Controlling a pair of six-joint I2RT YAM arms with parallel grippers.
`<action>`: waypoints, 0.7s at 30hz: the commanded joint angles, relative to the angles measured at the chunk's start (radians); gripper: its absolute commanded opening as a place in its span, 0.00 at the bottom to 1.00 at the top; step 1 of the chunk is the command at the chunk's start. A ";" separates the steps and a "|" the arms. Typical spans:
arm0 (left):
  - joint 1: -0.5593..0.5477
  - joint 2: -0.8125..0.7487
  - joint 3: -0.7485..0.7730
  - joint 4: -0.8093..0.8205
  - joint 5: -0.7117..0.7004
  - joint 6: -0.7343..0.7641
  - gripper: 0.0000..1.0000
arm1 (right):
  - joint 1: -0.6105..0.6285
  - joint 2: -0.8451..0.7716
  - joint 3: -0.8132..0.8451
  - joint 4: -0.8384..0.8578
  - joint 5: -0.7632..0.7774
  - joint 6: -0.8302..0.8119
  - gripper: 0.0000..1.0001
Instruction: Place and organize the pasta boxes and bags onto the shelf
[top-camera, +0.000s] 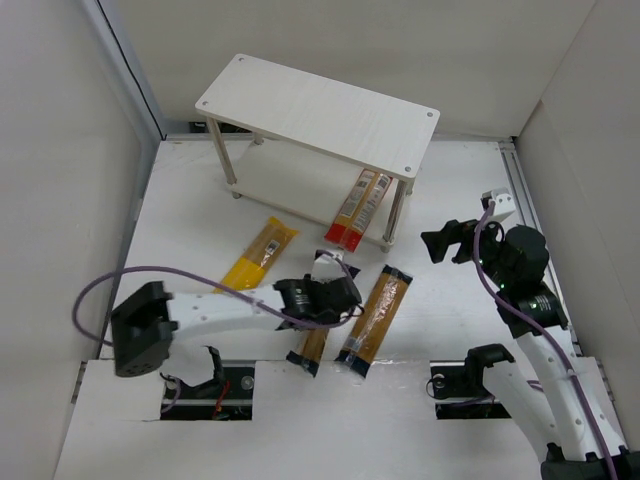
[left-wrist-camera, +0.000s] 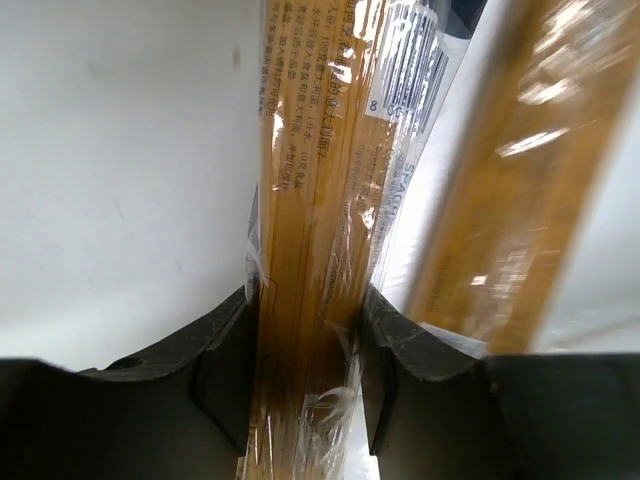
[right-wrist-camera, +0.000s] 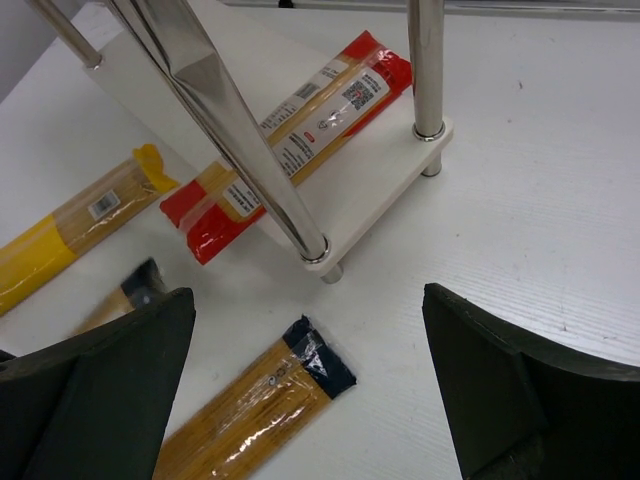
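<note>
We've got the left gripper (top-camera: 335, 293) clamped on one clear spaghetti bag (left-wrist-camera: 310, 250), right beside the second bag (top-camera: 376, 315) on the desk (top-camera: 200, 220). Our right gripper (top-camera: 447, 241) hangs wide open near the shelf (top-camera: 320, 115).

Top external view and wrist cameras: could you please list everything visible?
Table: one, white, under everything.
Shelf: one, pale wood on metal legs, far side.
Red-and-orange pack: one, perhaps two side by side, on the lower board, sticking out in front.
Yellow bag: one, lying flat, left of that.
Spaghetti bags: two, clear with dark ends; held bag mid-table, loose bag flat beside it.
Left gripper: black, shut on the held bag.
Right gripper: black, open, above the table.
</note>
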 joint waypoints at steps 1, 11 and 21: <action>0.060 -0.257 0.016 0.153 -0.069 0.206 0.00 | 0.011 -0.015 0.007 0.059 0.009 -0.012 1.00; 0.449 -0.328 0.057 0.380 0.073 0.531 0.00 | 0.011 0.005 0.016 0.059 0.040 -0.021 1.00; 0.742 -0.046 0.211 0.670 0.241 0.706 0.00 | 0.011 0.034 0.026 0.048 0.051 -0.021 1.00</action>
